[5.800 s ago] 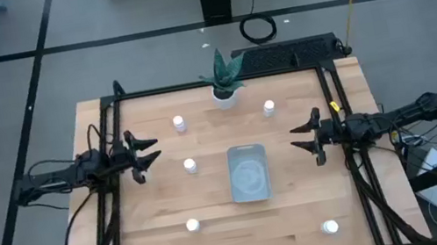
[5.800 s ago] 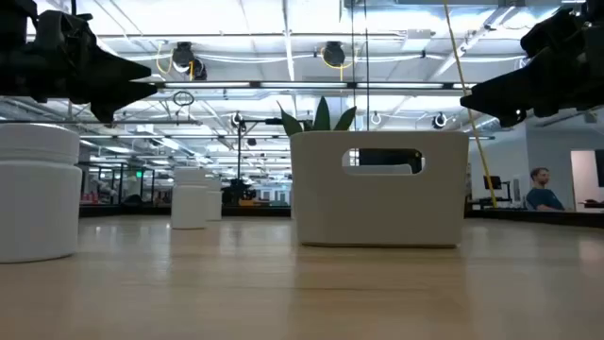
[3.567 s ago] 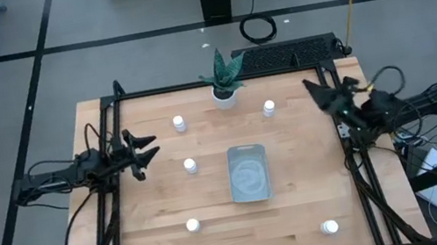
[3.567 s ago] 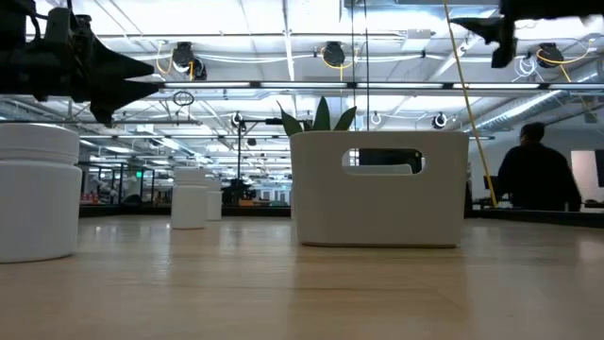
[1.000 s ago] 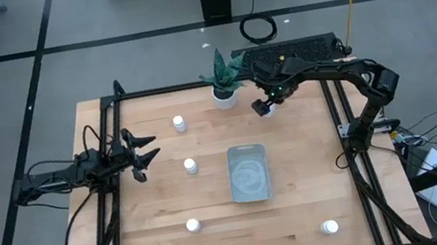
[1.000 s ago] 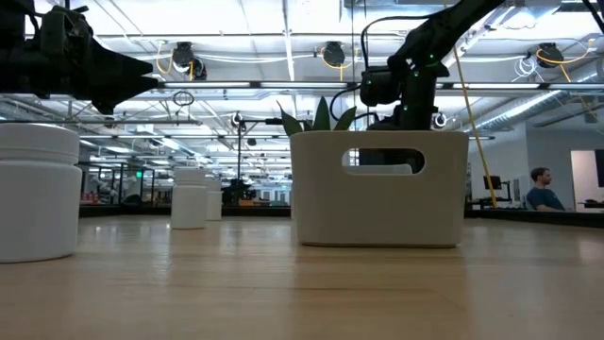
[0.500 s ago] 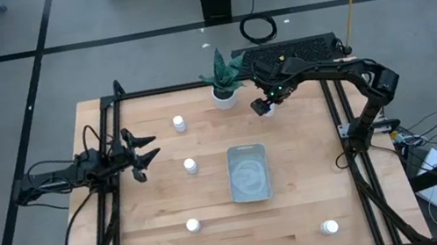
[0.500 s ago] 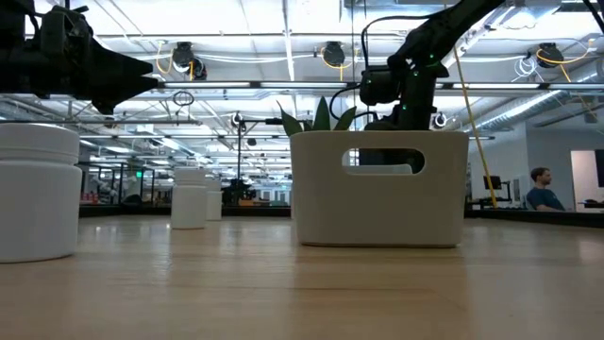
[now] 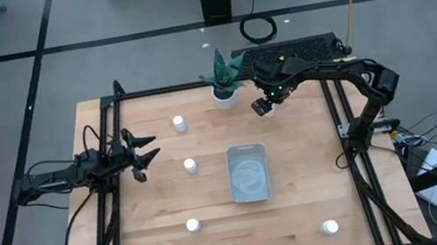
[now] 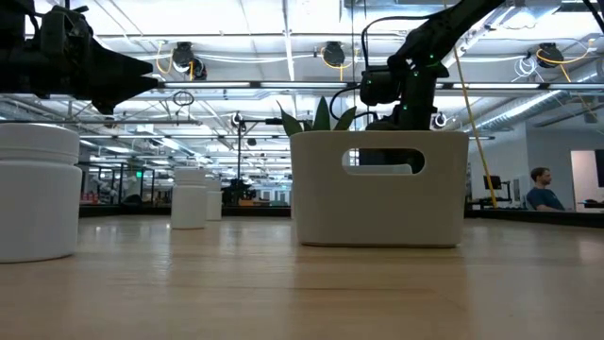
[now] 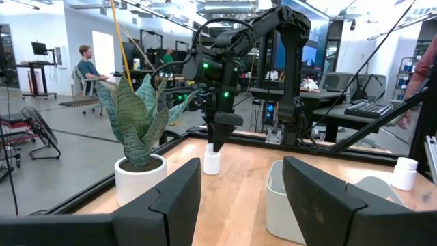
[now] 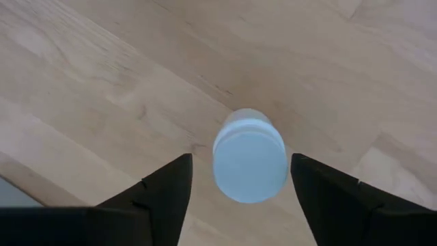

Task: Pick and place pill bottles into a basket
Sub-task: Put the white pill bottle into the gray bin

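Note:
Five white pill bottles stand upright on the wooden table: at the far left (image 9: 179,123), left of centre (image 9: 190,165), near left (image 9: 192,225), near right (image 9: 330,227), and far right (image 9: 269,111). The grey-blue basket (image 9: 249,172) sits at the table's centre. My right gripper (image 9: 263,106) hangs over the far right bottle (image 12: 249,164), pointing down and open, with one finger (image 12: 164,195) on either side of the cap and a gap to each. My left gripper (image 9: 155,148) is open and empty at the table's left edge.
A white plant pot (image 9: 224,95) with a green plant stands at the far edge, just left of my right gripper. Black frame rails (image 9: 338,120) run along the table's sides. Bare wood lies between the far right bottle and the basket.

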You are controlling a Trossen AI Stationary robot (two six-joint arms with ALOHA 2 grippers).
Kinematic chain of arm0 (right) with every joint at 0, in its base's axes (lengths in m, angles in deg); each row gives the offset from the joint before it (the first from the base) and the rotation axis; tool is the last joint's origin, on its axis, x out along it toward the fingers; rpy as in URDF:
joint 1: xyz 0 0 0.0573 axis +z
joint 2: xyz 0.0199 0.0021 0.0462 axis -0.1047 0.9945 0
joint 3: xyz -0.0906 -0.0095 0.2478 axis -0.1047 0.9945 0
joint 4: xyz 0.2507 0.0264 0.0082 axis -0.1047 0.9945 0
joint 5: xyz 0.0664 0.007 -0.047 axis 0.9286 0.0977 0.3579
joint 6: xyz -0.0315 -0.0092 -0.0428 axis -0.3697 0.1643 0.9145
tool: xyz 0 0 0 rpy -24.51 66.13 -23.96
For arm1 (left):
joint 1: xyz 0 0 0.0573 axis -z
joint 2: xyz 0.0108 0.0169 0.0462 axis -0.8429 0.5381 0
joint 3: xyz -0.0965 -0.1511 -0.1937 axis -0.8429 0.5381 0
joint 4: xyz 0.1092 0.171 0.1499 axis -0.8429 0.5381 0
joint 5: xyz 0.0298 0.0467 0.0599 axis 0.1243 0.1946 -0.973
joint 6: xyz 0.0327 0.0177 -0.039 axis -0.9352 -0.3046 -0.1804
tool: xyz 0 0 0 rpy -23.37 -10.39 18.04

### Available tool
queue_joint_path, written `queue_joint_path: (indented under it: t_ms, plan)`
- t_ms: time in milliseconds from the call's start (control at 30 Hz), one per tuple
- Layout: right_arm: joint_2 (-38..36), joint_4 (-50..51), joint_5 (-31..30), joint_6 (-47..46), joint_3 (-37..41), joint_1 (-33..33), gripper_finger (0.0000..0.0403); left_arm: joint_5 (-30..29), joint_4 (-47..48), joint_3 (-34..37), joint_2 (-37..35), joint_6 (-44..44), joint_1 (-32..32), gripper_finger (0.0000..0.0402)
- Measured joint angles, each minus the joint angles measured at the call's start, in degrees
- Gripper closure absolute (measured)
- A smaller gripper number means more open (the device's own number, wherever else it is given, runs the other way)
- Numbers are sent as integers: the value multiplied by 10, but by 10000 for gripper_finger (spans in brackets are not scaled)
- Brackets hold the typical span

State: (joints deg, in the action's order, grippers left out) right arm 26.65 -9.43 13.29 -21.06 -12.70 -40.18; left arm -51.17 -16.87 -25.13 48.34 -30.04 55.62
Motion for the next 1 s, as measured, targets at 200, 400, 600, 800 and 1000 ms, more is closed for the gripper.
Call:
queue_joint_path:
  t_ms: [200,400,600,800,1000]
  plan:
    - [0,1,-1,9,7,0,201,0,0,0,0,0,0,190]
    - [0,0,0,10,44,1,234,0,0,0,0,0,0,190]
    - [-7,-39,6,11,45,11,250,0,0,0,0,0,0,190]
    - [-10,-56,30,-10,45,13,230,0,0,0,0,0,0,190]
    - [-10,-71,67,-12,45,13,161,0,0,0,0,0,0,190]
